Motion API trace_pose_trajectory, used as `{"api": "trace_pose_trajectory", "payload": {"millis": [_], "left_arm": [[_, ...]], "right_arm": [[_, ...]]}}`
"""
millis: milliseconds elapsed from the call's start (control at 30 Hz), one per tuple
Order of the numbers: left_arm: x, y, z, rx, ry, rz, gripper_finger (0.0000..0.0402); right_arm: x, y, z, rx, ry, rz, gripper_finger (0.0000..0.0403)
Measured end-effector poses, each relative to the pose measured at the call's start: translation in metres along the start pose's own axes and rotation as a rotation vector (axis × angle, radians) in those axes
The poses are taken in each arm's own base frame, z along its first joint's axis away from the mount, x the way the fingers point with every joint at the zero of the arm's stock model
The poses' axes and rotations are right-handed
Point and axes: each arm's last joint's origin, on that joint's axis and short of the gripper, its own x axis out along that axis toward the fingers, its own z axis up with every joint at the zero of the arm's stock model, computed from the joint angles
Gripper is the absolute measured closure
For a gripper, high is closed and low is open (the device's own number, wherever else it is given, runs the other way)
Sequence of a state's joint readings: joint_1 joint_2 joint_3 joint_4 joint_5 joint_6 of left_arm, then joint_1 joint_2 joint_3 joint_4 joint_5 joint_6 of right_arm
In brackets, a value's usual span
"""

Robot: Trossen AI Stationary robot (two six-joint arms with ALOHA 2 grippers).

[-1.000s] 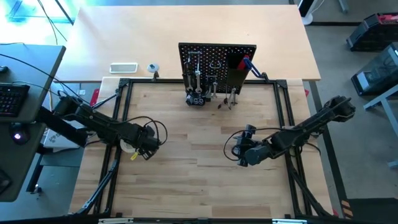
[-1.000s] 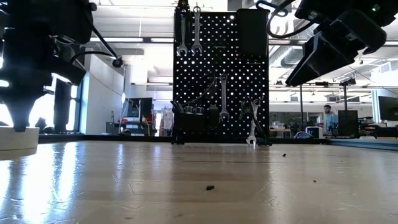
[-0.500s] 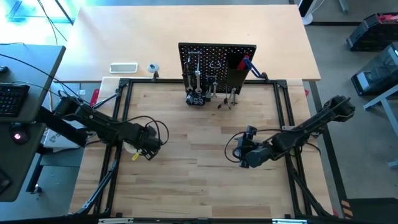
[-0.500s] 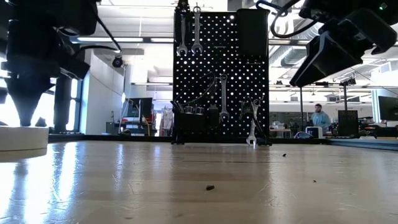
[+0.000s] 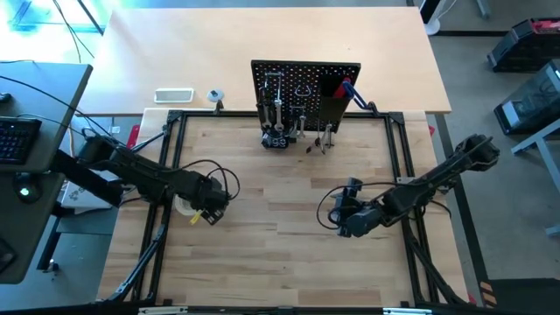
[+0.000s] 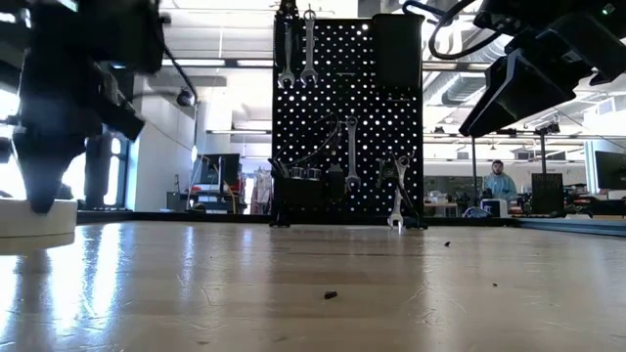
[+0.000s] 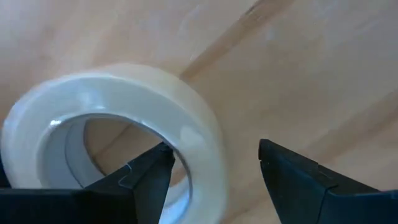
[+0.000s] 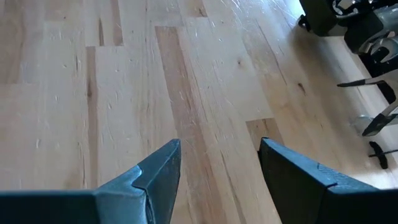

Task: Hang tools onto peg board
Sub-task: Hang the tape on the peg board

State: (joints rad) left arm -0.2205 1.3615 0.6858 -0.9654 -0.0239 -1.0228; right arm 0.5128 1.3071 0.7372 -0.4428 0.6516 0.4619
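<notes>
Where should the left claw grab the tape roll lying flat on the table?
Take the tape roll by its wall, one finger inside the hole, one outside, coming straight down. It lies flat with its hole facing up, and the open left claw already straddles the near wall.

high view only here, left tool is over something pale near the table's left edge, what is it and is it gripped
Observer: It is the tape roll, lying flat on the table. The left tool is open, one finger inside the ring and one outside, straddling the roll's wall without squeezing it.
Operator: is the right tool carrying anything
Observer: No. The right tool is open with only bare wood between its fingers.
Operator: any tools already up on the peg board
Observer: Yes, the low view shows wrenches hanging near the top of the peg board.
</notes>
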Motion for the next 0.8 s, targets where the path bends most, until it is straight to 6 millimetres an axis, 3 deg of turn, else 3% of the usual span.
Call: {"api": "trace_pose_trajectory", "payload": {"millis": [167,333,500,667,800], "left_arm": [[0.028,0.009,0.004,-0.018,0.072,0.019,0.0186],[0.034,0.008,0.014,0.082,0.087,-0.031,0.0233],[0.021,-0.003,0.03,0.227,-0.011,-0.076,0.0332],[-0.002,-0.034,0.06,0.429,-0.355,-0.248,0.0334],[-0.025,-0.062,0.074,0.726,-0.564,-0.546,0.0334]], "right_arm": [[-0.005,0.006,-0.004,0.002,-0.001,0.017,0.019],[-0.012,0.011,-0.01,0.002,-0.013,-0.008,0.019],[-0.016,0.014,-0.013,0.013,-0.023,-0.022,0.019],[-0.018,0.016,-0.014,0.027,-0.034,-0.023,0.019],[-0.018,0.016,-0.014,0.041,-0.034,-0.019,0.019]]}}
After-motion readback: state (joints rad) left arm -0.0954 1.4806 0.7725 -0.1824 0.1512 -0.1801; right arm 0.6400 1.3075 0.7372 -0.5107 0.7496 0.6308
